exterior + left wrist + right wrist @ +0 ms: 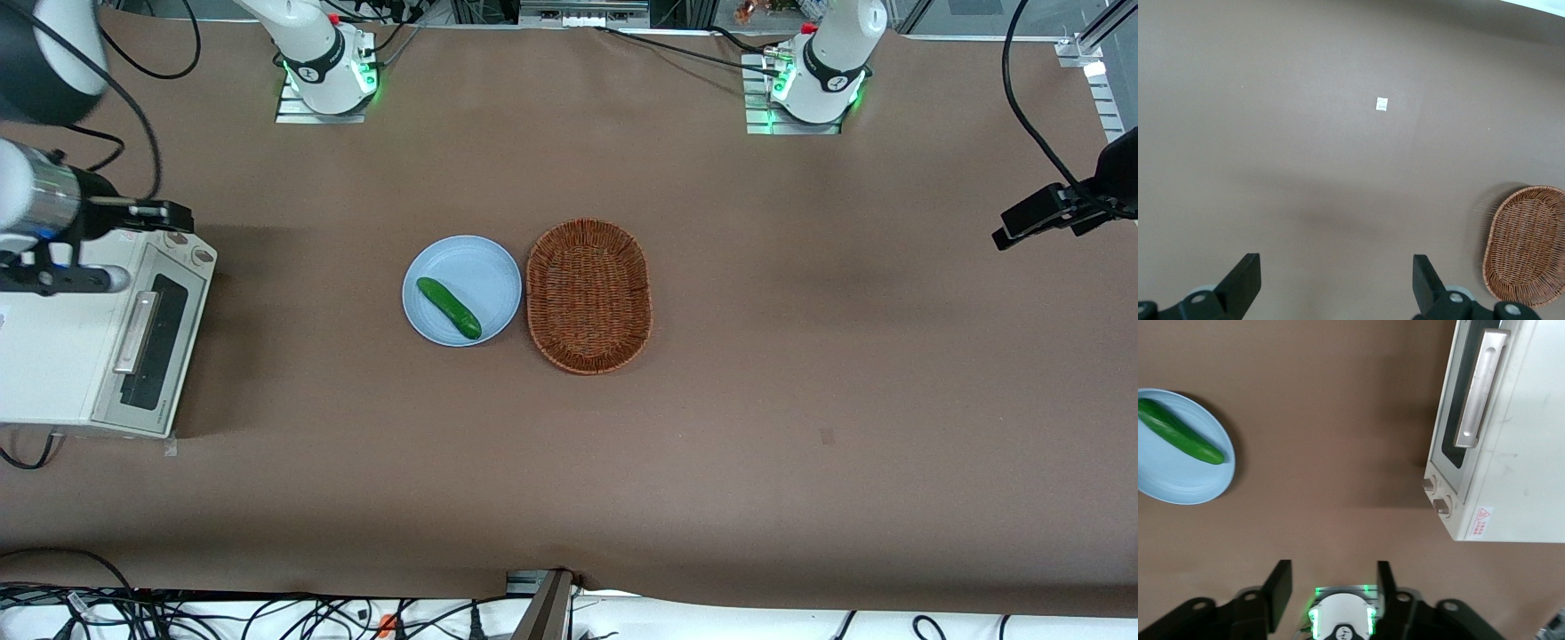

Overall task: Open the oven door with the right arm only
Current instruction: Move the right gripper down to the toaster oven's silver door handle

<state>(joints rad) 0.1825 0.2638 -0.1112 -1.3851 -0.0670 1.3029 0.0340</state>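
Front view: the oven [62, 356] sits at the working arm's end of the brown surface [800, 356], its oven door [151, 342] shut, with the bar handle [135, 332] along it. The right arm [36, 200] hangs over the oven's top; its gripper [164, 216] juts toward 3 o'clock, above the door's upper corner, touching nothing. A plate [484, 267] with a cucumber [449, 308] lies beside a wicker basket [589, 295].

Right wrist view: the gripper [1331, 587] has its jaws released and bare, the door [1458, 420] at about 1 o'clock from them, well apart.
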